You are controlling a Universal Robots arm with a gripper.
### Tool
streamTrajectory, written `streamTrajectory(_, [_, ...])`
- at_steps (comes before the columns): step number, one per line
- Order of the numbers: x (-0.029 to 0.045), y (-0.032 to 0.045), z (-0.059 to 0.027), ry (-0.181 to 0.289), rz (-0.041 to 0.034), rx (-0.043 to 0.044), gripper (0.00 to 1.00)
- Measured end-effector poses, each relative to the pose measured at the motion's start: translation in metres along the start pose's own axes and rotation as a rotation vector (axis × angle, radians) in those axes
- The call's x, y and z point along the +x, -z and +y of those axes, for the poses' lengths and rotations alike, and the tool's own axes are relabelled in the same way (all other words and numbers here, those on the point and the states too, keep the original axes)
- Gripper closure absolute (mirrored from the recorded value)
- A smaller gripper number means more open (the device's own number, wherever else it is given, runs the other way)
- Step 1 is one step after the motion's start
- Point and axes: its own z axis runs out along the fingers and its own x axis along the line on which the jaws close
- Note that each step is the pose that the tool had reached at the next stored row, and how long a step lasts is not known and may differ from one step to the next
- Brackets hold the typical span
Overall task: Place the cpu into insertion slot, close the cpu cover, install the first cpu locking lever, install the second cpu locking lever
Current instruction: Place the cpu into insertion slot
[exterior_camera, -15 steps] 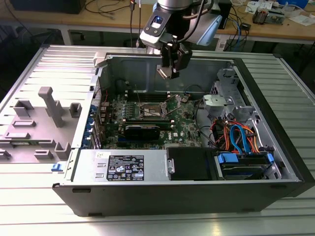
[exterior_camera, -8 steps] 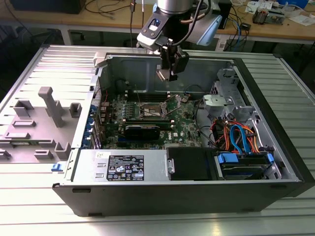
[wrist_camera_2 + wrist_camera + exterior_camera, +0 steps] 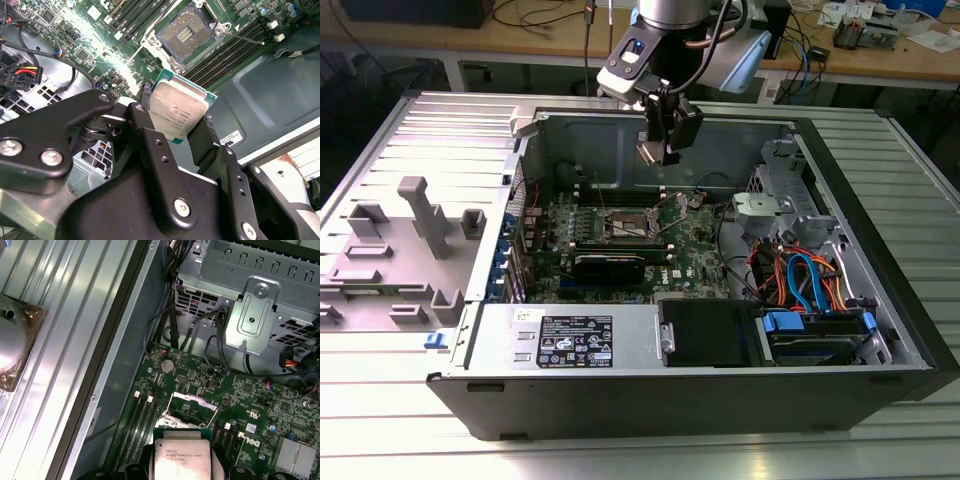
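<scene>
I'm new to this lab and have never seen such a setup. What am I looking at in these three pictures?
A robot arm works over an open computer case lying on a ribbed metal table. The exterior view is taken from a camera off the arm; both wrist views come from cameras riding near its wrist, looking past its tool. The tool's black fingers grip a cpu, a small flat square chip, by its edges. It hangs above the green circuit board, apart from the insertion slot, which is empty.
</scene>
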Motion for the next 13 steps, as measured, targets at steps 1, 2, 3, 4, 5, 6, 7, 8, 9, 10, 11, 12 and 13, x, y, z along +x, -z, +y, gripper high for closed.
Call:
streamTrajectory(1, [0.0,0.0,0.0,0.0,0.0,-0.0001,0.46])
streamTrajectory(2, [0.0,0.0,0.0,0.0,0.0,0.0,0.46])
streamTrajectory(3, [0.0,0.0,0.0,0.0,0.0,0.0,0.46])
streamTrajectory(4, [0.0,0.0,-0.0001,0.0,0.0,0.0,0.46])
streamTrajectory(5, [0.0002,0.0,-0.0004,0.0,0.0,0.0,0.46])
streamTrajectory(6, [0.0004,0.0,-0.001,0.0,0.0001,0.0,0.46])
streamTrajectory(7, [0.0007,0.0,-0.0018,0.0,0.0002,-0.0001,0.46])
streamTrajectory(8, [0.0011,0.0001,-0.0031,0.0,0.0002,-0.0001,0.46])
streamTrajectory(9, [0.0016,0.0002,-0.0045,0.0,0.0001,0.0,0.46])
streamTrajectory(10, [0.002,0.0002,-0.0057,0.0,0.0001,-0.0001,0.46])
streamTrajectory(11, [0.0026,0.0002,-0.0073,0.0,0.0001,0.0,0.46])
streamTrajectory(12, [0.0033,0.0003,-0.0095,0.0,0.0001,0.0,0.46])
streamTrajectory(13, [0.0038,0.0003,-0.0109,0.0,0.0001,0.0001,0.46])
